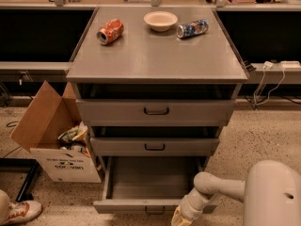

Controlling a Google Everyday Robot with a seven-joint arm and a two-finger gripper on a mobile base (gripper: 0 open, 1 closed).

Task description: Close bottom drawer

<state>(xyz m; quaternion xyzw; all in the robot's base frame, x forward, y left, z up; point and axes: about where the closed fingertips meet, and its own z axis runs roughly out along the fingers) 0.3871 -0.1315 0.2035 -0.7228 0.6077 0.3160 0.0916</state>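
The gripper [181, 218] sits low at the right end of the bottom drawer's [141, 205] front panel, its tip cut off by the bottom of the view, so I cannot tell whether the clenched jaws touch the panel. The placement suits a flat push inward rather than a grasp of the handle [154, 211], which lies just left of it. The drawer is pulled well out, with its tray bare. Above it, the middle drawer [155, 146] and top drawer [155, 111] each stand slightly proud. On the surface [155, 60], a red can [110, 31] lies towards the far left corner, a bowl [161, 20] sits by the far edge, and a blue can [192, 28] lies towards the far right corner, all out of the push's way.
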